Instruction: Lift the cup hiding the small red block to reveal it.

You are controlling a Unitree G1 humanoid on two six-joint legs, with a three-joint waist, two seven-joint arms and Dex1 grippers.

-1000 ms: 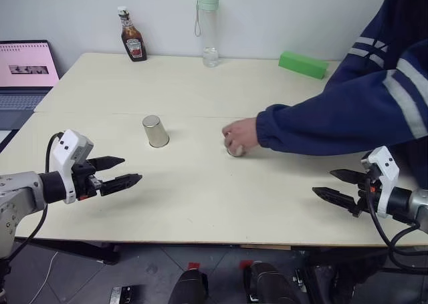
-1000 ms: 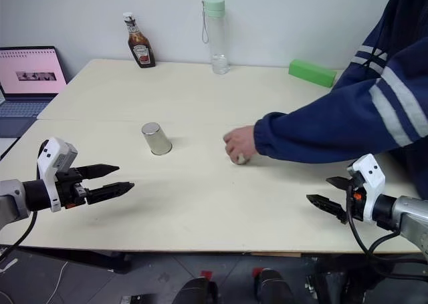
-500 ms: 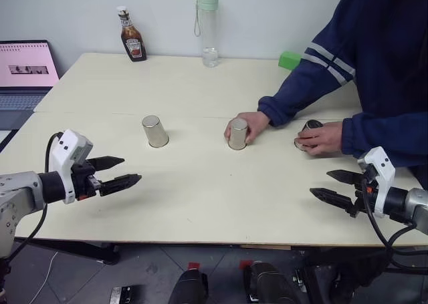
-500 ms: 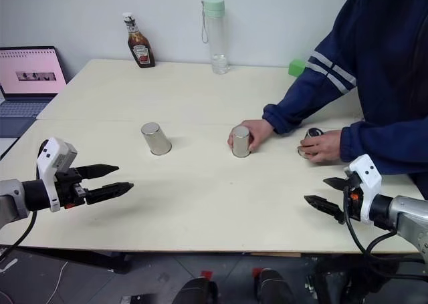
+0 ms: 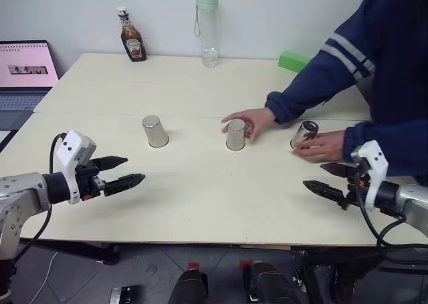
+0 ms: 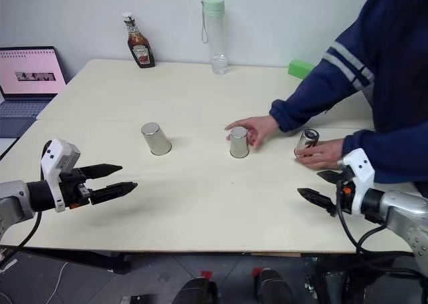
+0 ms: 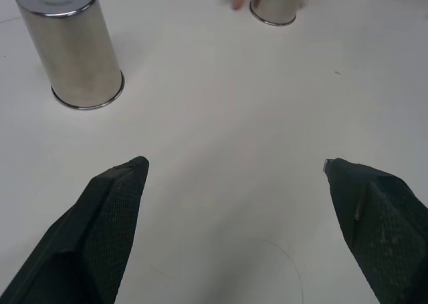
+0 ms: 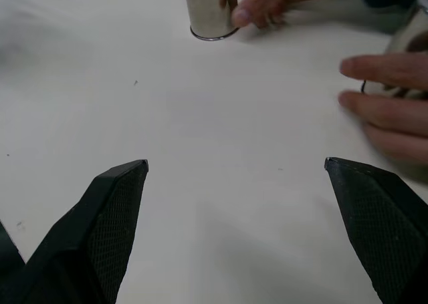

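Observation:
Three alike silver cups stand upside down in a row across the table. The left cup (image 5: 155, 131) stands alone. A person's hand (image 5: 249, 120) rests on the middle cup (image 5: 235, 135). The person's other hand (image 5: 322, 145) holds the right cup (image 5: 303, 134). The small red block is hidden. My left gripper (image 5: 132, 171) hovers open near the table's front left, short of the left cup (image 7: 70, 43). My right gripper (image 5: 315, 176) is open at the front right, just in front of the hand (image 8: 391, 97) on the right cup. Both grippers hold nothing.
A ketchup bottle (image 5: 132, 37), a clear water bottle (image 5: 208, 29) and a green block (image 5: 294, 60) stand along the table's far edge. A laptop (image 5: 23, 70) sits off to the left. The person's blue sleeves (image 5: 321, 77) reach over the table's right side.
The person's single arm reaching across gave way to two hands, one on the middle cup and one on the right cup. My right gripper edged slightly inward.

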